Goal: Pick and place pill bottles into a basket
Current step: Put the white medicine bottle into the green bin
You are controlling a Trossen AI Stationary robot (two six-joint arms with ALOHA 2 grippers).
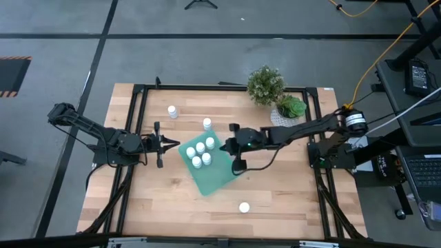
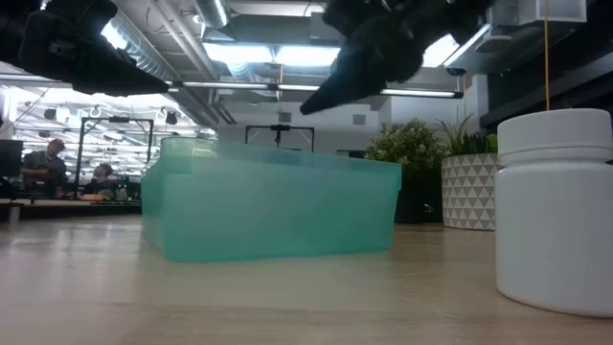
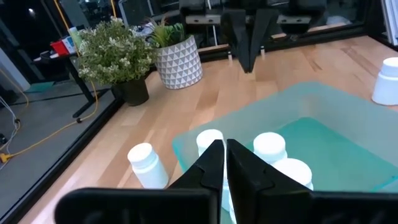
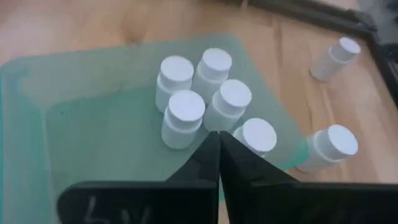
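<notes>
The teal basket (image 1: 215,176) lies slantwise at mid-table, resting flat on the wood. Several white pill bottles (image 1: 200,152) stand upright in a cluster in its far-left part; they also show in the right wrist view (image 4: 186,109). Loose bottles stand on the wood at the far left (image 1: 172,111), just beyond the basket (image 1: 207,124) and near the front edge (image 1: 244,207). My left gripper (image 1: 178,144) is shut and empty by the basket's left corner. My right gripper (image 1: 222,146) is shut and empty, above the basket just right of the cluster (image 4: 219,134).
A leafy plant (image 1: 265,85) and a white patterned pot with a green plant (image 1: 289,110) stand at the far right of the table. A black frame (image 1: 138,89) runs round the tabletop. Bare wood lies left of and in front of the basket.
</notes>
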